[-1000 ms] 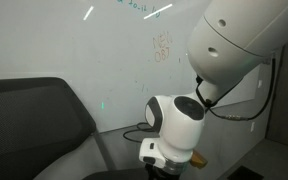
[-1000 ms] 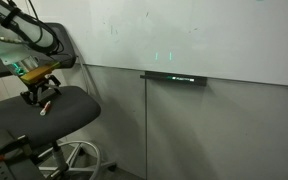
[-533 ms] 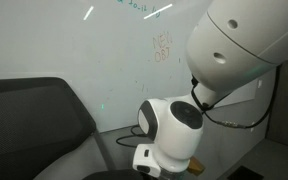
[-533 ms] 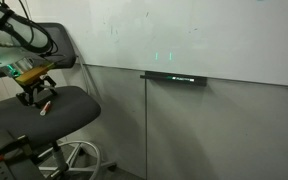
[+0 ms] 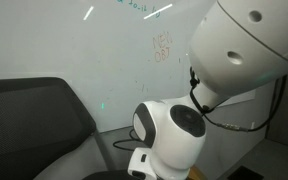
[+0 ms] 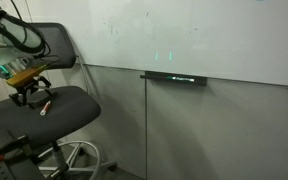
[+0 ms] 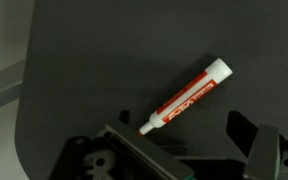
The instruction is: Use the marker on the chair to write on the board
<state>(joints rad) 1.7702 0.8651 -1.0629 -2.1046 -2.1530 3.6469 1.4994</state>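
A red and white marker (image 7: 186,97) lies flat on the dark seat of the chair (image 7: 114,60); it also shows as a small light stick on the seat in an exterior view (image 6: 45,103). My gripper (image 6: 28,93) hovers just above the seat (image 6: 54,108), open and empty, its fingers (image 7: 189,140) spread, the left one by the marker's tip end. The chair's backrest (image 5: 29,115) fills the lower left of an exterior view. The white board (image 5: 94,50) with faint orange scribbles stands behind; in an exterior view (image 6: 184,35) it has a thin ledge.
The arm's big white joints (image 5: 239,55) block much of an exterior view. A grey wall panel (image 6: 214,130) runs below the board. The chair's wheeled base (image 6: 74,155) stands on the floor.
My gripper has shifted a little along the seat, away from the board side, staying low over the marker. The marker has not moved.
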